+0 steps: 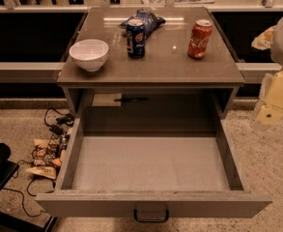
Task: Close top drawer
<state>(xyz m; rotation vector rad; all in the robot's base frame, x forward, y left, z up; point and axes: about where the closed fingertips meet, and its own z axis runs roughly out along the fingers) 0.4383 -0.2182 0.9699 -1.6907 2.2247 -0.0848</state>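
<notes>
Below the cabinet's surface (170, 69), the top drawer (150, 164) stands pulled out to what looks like its full reach. Its plain grey inside is bare, and its front panel sits at the bottom edge of the view. By my judgement the task has not begun: none of the closing is done, and the whole travel back into the cabinet is left. Nothing lying in the drawer would block that push.

To the right of the drawer, level with its back corner and well apart from it, hangs the claw (269, 112) on the cream arm. It touches neither the drawer nor the handle (151, 215), which is at the centre of the drawer's front. I cannot tell how far open the claw is; it has hold of nothing that I can see.

The count:
- One drawer open, with one small dark loop handle. No other drawer shows.
- Above and behind the drawer, on the surface:
  - one white bowl (89, 54) toward the left
  - two cans, a blue can (135, 37) and a red can (200, 38), both upright
  - one blue snack bag (149, 18) just behind the blue can
- To the left of the drawer, on the floor, a tangle of cables and wrappers (48, 151) that I cannot count.
- One claw.
</notes>
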